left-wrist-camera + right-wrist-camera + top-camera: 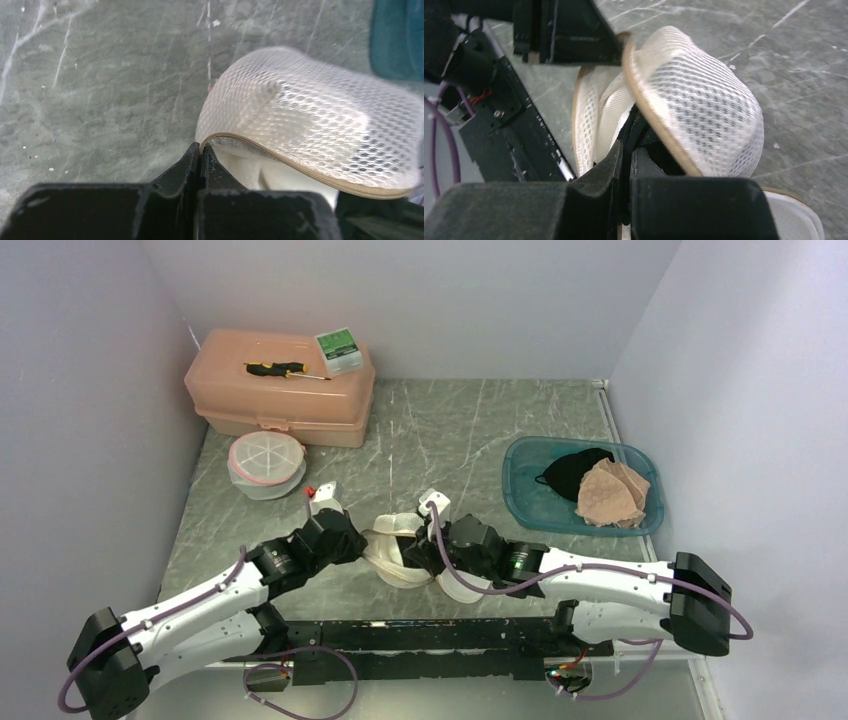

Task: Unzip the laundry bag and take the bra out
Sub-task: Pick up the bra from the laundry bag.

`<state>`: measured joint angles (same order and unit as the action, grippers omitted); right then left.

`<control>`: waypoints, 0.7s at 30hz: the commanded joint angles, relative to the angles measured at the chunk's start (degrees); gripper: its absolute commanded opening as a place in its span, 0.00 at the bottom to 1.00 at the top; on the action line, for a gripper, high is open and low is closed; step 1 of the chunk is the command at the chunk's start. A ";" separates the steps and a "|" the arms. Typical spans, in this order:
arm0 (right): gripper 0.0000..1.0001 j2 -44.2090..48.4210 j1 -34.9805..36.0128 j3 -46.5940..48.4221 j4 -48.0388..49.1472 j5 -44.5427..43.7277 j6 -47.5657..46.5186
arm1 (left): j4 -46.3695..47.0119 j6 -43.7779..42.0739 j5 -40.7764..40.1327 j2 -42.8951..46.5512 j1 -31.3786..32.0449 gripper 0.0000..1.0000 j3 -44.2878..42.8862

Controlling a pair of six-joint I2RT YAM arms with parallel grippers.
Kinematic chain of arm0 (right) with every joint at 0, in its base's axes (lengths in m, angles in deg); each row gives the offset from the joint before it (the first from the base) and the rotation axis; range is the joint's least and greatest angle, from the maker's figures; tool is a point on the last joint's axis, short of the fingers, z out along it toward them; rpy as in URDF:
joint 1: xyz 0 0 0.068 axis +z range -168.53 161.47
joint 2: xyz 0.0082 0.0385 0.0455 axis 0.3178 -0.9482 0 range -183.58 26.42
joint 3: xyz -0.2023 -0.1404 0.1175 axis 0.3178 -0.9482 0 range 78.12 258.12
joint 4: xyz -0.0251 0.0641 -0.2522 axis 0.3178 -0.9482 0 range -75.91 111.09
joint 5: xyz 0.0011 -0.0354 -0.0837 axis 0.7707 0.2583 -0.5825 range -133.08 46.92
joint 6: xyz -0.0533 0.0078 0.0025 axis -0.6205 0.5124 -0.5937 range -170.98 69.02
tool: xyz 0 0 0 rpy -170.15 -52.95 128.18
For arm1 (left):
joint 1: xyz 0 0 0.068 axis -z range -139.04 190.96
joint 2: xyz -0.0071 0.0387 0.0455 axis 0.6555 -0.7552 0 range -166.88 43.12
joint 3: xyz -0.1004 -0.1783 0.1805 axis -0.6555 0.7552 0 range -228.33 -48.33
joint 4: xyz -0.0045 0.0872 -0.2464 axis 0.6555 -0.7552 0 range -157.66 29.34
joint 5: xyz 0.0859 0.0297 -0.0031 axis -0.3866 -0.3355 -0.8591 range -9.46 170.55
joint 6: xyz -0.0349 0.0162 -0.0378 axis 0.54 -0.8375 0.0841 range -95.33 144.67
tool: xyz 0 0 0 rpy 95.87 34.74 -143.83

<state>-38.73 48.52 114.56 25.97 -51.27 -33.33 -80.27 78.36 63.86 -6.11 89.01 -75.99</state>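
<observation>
Lying crosswise: laundry bag point(396, 552), long axis left-right.

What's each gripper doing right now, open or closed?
Left gripper: closed on the mesh laundry bag's tan rim.
Right gripper: closed at the bag's opening; held thing unclear.

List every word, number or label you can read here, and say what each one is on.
Label on the green box atop the pink toolbox: print too small to read.
On the laundry bag: no text shows.
Nothing else carries readable text.
</observation>
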 commanded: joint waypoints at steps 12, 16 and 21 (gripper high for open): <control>0.00 8.12 -0.23 -3.23 9.38 12.55 -5.51 | 5.20 -3.67 -1.80 -6.48 0.09 0.03 -9.05; 0.00 11.94 -0.22 -5.24 11.69 5.69 -4.50 | 8.12 -2.84 -0.27 -6.13 0.11 0.03 -5.72; 0.00 16.76 -0.23 -8.31 14.80 0.62 -4.37 | 10.93 -2.45 0.61 -2.78 0.09 0.03 -1.20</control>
<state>-26.09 48.26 107.51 32.53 -45.06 -37.86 -72.84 76.00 63.84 -11.71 89.05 -80.09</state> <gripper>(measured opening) 0.047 0.040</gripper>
